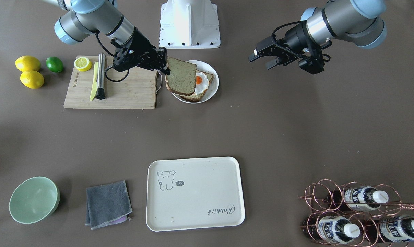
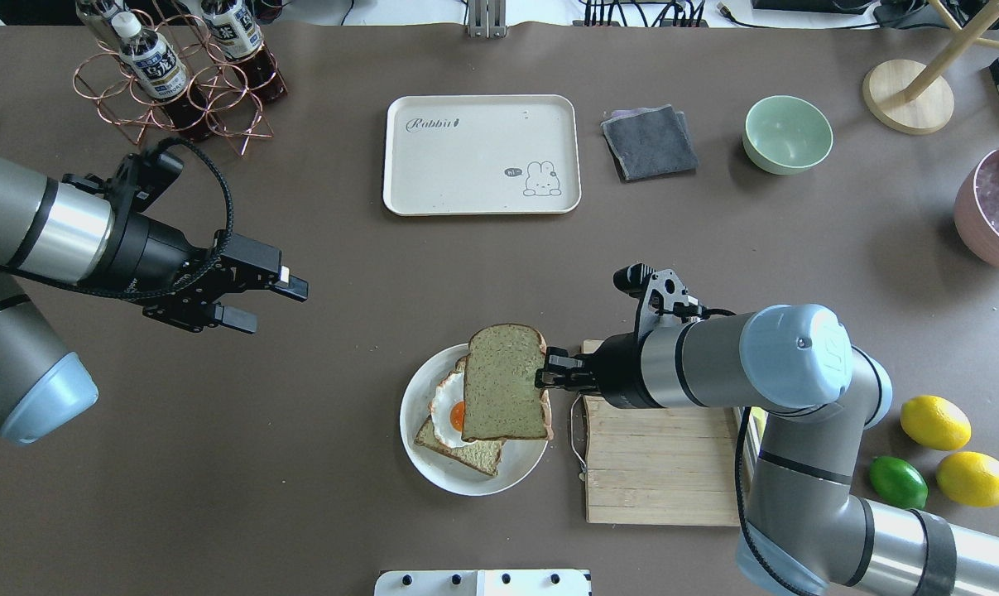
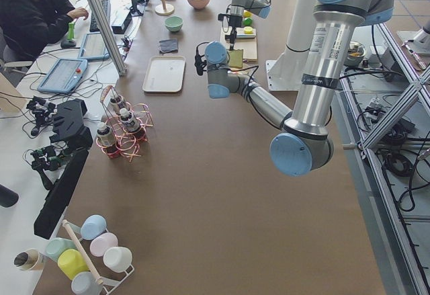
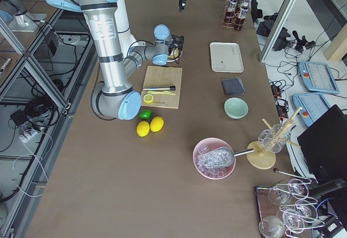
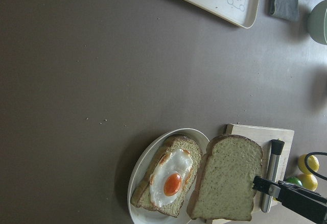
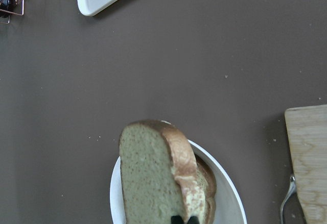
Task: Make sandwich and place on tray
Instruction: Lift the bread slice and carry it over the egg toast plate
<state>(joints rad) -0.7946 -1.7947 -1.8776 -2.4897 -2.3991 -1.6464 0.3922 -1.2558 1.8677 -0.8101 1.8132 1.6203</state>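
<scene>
Clamped only at its crust by the right gripper point(image 2: 546, 379), the top bread slice point(image 2: 503, 382) hangs off-centre over the fried egg point(image 2: 449, 410) and may land skewed, while the left gripper point(image 2: 271, 300) hovers spread wide.

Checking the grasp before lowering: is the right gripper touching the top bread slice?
Touching. The right wrist view shows the right gripper clamped on the edge of the top bread slice.

right hand point(image 2: 542, 379) tight, left hand point(image 2: 276, 305) agape
</scene>
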